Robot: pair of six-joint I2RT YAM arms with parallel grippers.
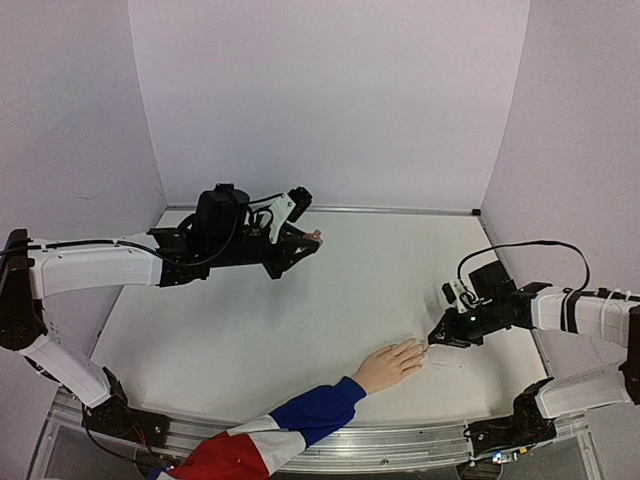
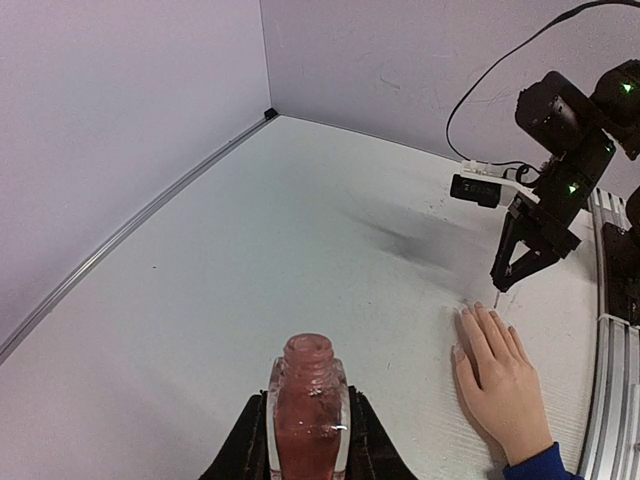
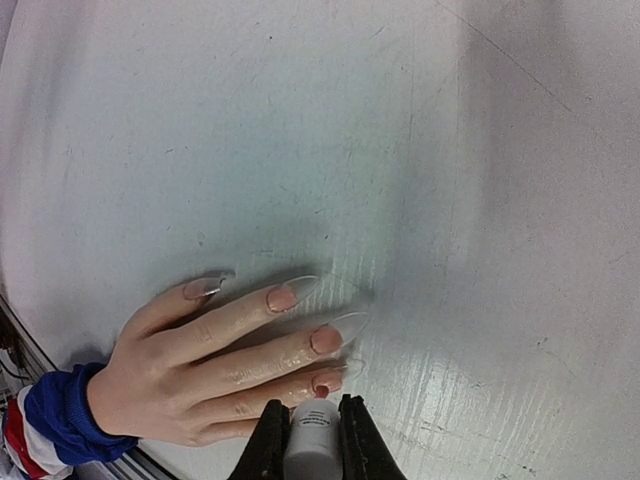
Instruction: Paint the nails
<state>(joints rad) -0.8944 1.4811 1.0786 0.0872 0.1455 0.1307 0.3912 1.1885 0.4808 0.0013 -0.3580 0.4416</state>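
A pale hand point(image 1: 388, 365) with a blue, white and red sleeve point(image 1: 270, 440) lies flat at the table's near edge. Its long clear-tipped nails point(image 3: 325, 340) show in the right wrist view. My right gripper point(image 1: 436, 338) is shut on the white brush cap point(image 3: 312, 437); the red brush tip touches the ring finger's nail point(image 3: 328, 381). My left gripper point(image 1: 300, 240) is shut on the open pinkish polish bottle point(image 2: 306, 410) and holds it above the table at the back left. The hand also shows in the left wrist view point(image 2: 500, 375).
White walls close the table on three sides. A metal rail point(image 1: 400, 440) runs along the near edge. A black cable point(image 1: 520, 250) loops above my right arm.
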